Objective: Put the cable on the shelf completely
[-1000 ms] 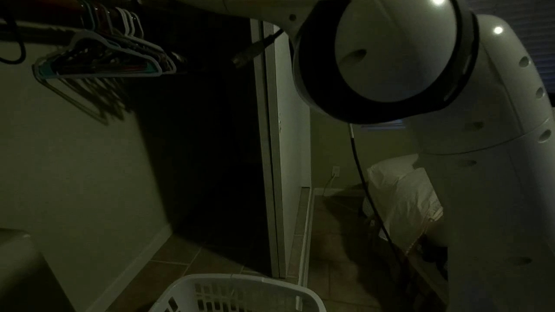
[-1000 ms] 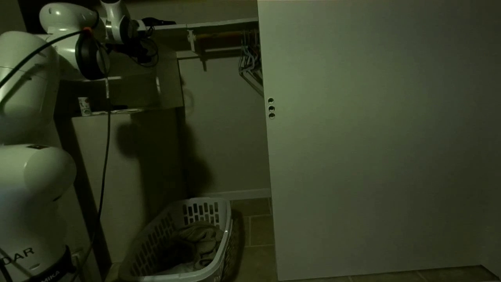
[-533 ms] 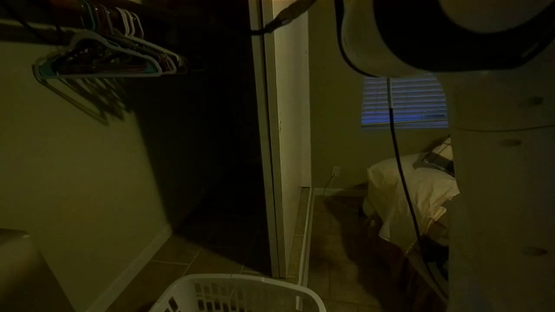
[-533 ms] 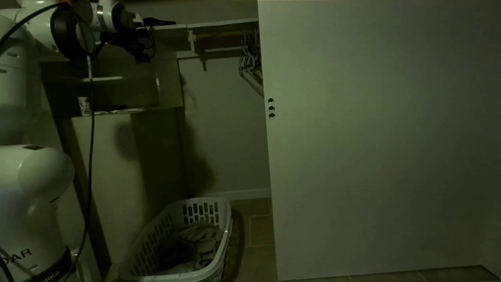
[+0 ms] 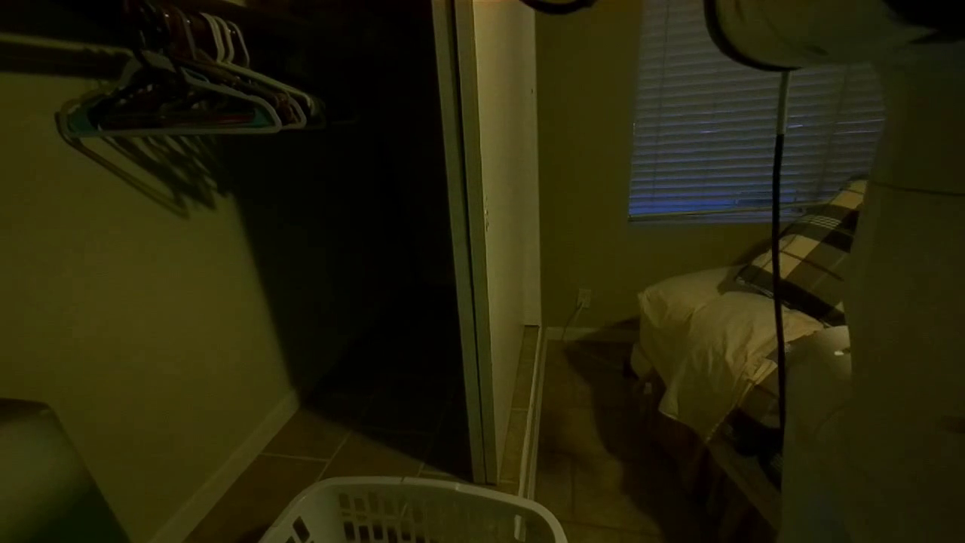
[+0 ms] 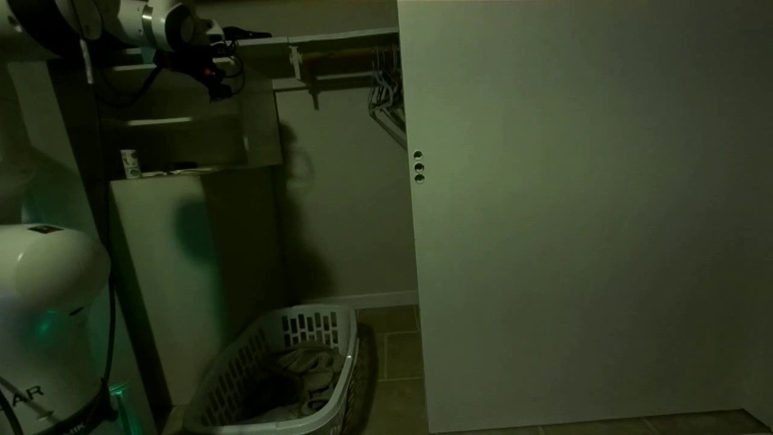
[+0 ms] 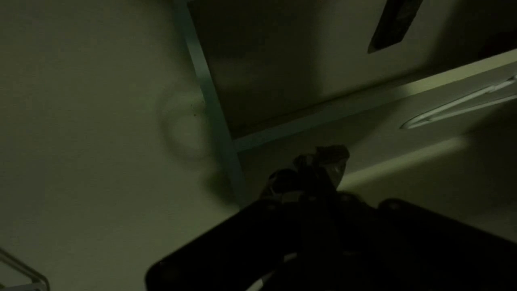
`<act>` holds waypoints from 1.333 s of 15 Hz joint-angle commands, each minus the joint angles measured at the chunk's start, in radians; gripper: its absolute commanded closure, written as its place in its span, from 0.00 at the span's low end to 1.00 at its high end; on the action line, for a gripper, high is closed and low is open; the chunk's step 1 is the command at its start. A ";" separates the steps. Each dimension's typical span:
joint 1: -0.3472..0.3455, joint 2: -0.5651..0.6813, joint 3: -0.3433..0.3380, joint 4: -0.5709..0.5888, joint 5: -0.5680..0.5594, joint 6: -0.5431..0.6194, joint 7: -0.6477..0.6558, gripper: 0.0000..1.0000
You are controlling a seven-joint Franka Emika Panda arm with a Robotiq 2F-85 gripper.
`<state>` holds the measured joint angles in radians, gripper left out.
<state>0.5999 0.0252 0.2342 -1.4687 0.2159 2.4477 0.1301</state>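
The cable point(image 6: 243, 74) looks like a thin dark cord drooping in a small loop beside my gripper point(image 6: 222, 92) in an exterior view; where its ends go is too dark to tell. Dark strands point(image 5: 154, 54) also cross the hangers in an exterior view. The shelf point(image 6: 344, 36) is the long board seen edge-on, above and to the right of the gripper. The gripper points downward, below shelf height. In the wrist view its fingers point(image 7: 309, 173) are nearly black. The tips look close together, with dark, partly shiny shapes there; whether these are the cable is unclear.
A dark object point(image 6: 247, 33) lies on the shelf. Hangers point(image 6: 386, 99) hang under it beside the white sliding door point(image 6: 580, 211). Cabinet boards point(image 7: 323, 115) lie below the gripper, with a dark slim object point(image 7: 396, 26). A white basket point(image 6: 351, 362) stands on the floor.
The arm's larger links swung left in an exterior view and right and up in another. The gripper moved a short way at nearly the same height. The dark strands moved right, in front of the hangers.
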 commanded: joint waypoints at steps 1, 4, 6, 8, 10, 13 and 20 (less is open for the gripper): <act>-0.010 -0.133 -0.008 -0.189 0.111 0.126 -0.127 1.00; 0.003 -0.182 -0.013 -0.237 0.161 0.201 -0.206 1.00; 0.013 -0.202 -0.014 -0.239 0.181 0.222 -0.252 1.00; 0.025 -0.214 -0.014 -0.224 0.196 0.223 -0.299 1.00; 0.034 -0.226 -0.017 -0.214 0.207 0.221 -0.341 1.00; 0.053 -0.240 -0.025 -0.205 0.258 0.230 -0.408 1.00; 0.062 -0.181 -0.012 -0.070 0.269 0.219 -0.442 1.00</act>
<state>0.6539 -0.2043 0.2217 -1.6242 0.4755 2.6693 -0.3005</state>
